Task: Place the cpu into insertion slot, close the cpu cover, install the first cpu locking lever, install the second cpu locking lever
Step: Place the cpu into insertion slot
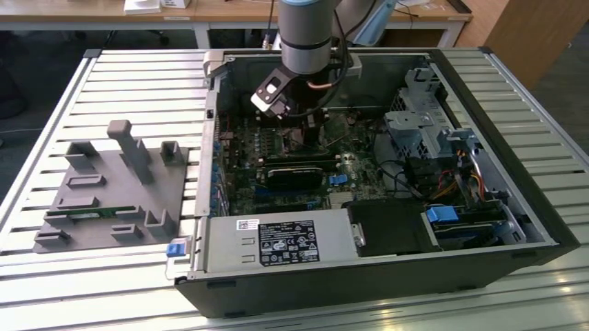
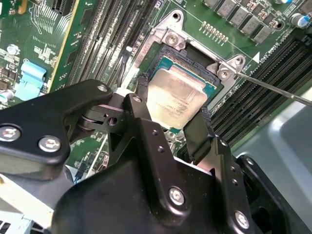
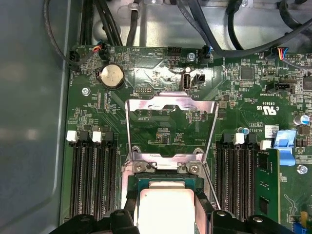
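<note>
In both wrist views the cpu, a small square chip with a dull silver top and a green rim, lies level in the insertion slot on the motherboard. My gripper straddles it. One black finger is on one edge and the other finger on the opposite edge, both touching the chip. The cpu cover, a grey metal frame with a square opening, is swung back open beyond the socket. A thin wire locking lever sticks out beside the socket. In the exterior view the gripper reaches down into the open case.
Rows of black memory slots flank the socket. Cables hang along the case wall. A black card sits mid-board, and drive cages stand at the exterior view's right. A grey fixture tray lies outside the case.
</note>
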### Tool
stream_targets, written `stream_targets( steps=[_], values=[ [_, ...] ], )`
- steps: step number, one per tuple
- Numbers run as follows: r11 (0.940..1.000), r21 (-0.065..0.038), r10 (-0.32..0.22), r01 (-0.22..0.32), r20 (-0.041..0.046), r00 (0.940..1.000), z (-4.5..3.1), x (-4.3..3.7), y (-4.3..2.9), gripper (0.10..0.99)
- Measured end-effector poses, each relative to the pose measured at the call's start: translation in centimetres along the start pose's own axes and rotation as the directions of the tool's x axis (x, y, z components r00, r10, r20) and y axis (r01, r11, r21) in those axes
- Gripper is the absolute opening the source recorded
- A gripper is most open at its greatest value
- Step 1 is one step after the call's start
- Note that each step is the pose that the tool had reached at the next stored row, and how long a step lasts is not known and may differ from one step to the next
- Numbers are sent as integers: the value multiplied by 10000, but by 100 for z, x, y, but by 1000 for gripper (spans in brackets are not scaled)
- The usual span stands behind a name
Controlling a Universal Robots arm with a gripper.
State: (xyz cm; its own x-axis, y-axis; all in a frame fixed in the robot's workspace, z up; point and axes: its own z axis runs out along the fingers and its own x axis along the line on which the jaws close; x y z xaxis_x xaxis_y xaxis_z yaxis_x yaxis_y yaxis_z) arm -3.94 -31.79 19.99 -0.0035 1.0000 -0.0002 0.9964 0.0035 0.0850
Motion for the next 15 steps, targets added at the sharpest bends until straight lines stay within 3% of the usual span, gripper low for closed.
stream_targets(
  steps=[15],
  values=[
    [10000,0,50,-50,5,10000,60,0,-16,541]
  ],
)
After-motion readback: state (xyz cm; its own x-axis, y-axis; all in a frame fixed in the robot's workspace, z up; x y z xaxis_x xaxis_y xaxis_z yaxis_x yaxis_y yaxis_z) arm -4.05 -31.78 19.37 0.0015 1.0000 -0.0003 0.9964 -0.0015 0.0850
